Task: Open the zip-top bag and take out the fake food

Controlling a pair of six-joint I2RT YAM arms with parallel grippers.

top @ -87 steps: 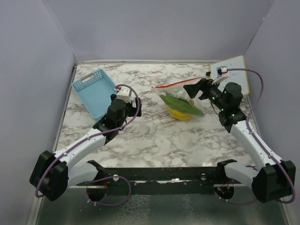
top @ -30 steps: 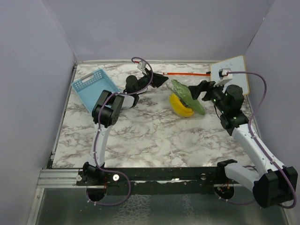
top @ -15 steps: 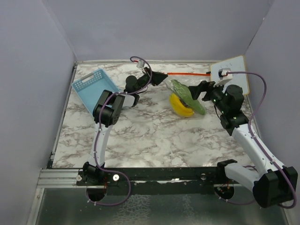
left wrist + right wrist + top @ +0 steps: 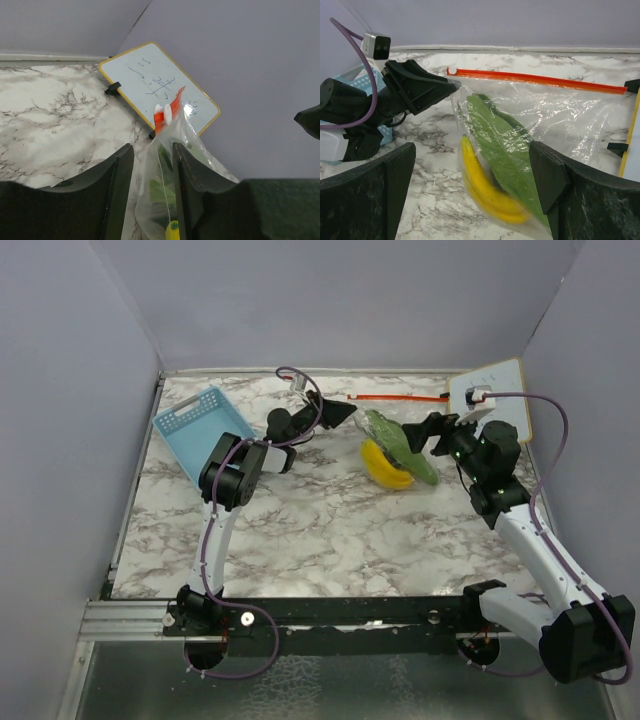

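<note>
The left gripper (image 4: 152, 147) has its jaws partly apart, straddling the bag (image 4: 540, 115) at one end of its red strip (image 4: 535, 79), with a gap showing on one side. The right gripper (image 4: 472, 146) is spread wide short of the bag's belly, where a green leaf (image 4: 500, 145) and a yellow piece (image 4: 480, 185) lie inside. Beyond the left gripper stands a whiteboard (image 4: 155, 80).
</note>
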